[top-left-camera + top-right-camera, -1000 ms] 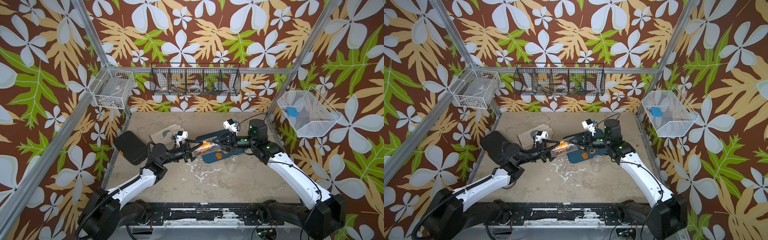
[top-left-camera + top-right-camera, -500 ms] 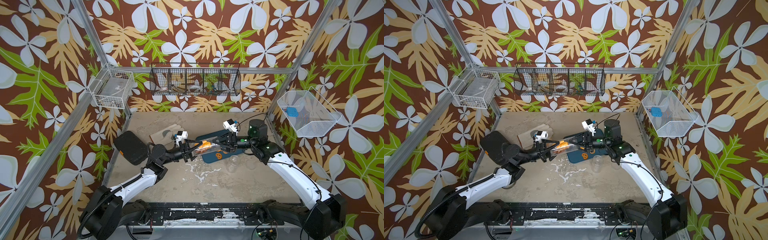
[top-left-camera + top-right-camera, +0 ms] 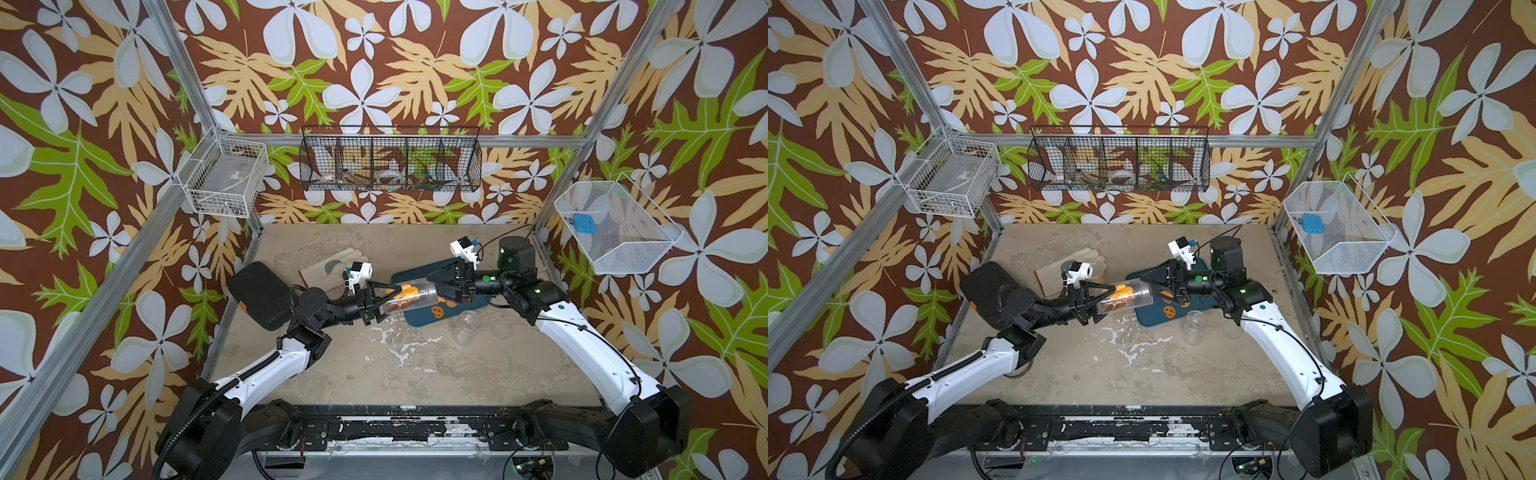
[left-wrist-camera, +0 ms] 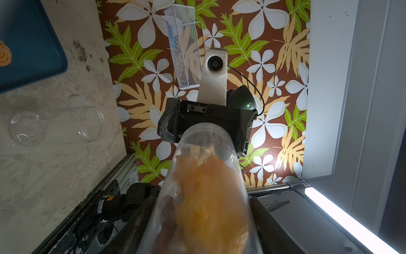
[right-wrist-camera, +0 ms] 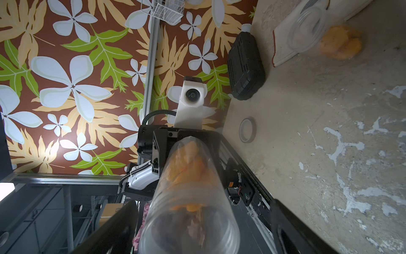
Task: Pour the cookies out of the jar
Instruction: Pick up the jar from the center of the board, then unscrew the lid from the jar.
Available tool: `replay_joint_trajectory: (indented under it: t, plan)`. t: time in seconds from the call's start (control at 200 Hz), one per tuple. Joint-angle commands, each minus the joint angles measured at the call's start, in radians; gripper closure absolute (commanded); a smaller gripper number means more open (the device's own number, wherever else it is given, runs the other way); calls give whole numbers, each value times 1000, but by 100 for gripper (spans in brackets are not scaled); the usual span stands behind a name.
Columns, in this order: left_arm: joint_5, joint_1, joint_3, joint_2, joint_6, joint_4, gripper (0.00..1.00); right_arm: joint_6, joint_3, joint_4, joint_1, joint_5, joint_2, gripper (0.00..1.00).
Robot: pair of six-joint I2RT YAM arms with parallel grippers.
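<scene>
**A:** How were the fingers set?

**B:** The left gripper [image 3: 386,301] was clamped across the base end of the clear plastic jar [image 3: 428,293]. It carried the jar on its side, clear of the table. The right gripper [image 3: 433,286] was spread wide around the opposite end. Its fingers [image 5: 114,222] flanked the wall with a gap showing on each side, gripping nothing.

**A:** And the cookies?

**B:** Most were inside the jar. The orange and brown cookies [image 3: 403,295] were bunched just beyond the left fingertips, near the base. A pretzel cookie [image 3: 436,309] and one or two orange ones lay on the dark blue tray [image 3: 422,320] beneath the right fingers.

**A:** How would the jar handle?

**B:** I judged it light, thin-walled and smooth. A hard squeeze would likely dent it, and a loose one could let it slip as it tips. The best hold looked to be around the wall near the base, where the left fingers sat, because that leaves the mouth free. The cookies looked brittle and tangled, so they might wedge rather than slide.

**A:** Was the mouth open?

**B:** I couldn't tell, because that end was clear plastic.
</scene>
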Motion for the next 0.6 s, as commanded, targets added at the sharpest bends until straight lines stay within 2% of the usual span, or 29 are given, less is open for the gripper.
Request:
replay_joint_trajectory:
  t: [0.0,0.19,0.36,0.595]
  plan:
    - [71,28,-2,-9,14,28,62,16,-1,34,0,-31,0,7]
    - [155,81,1,-17,31,-4,65,70,-10,109,26,-76,7,9]
    - [168,82,22,-13,66,-51,65,50,3,93,66,-88,23,10]
    - [161,82,24,-13,63,-51,65,47,-10,95,71,-93,29,16]
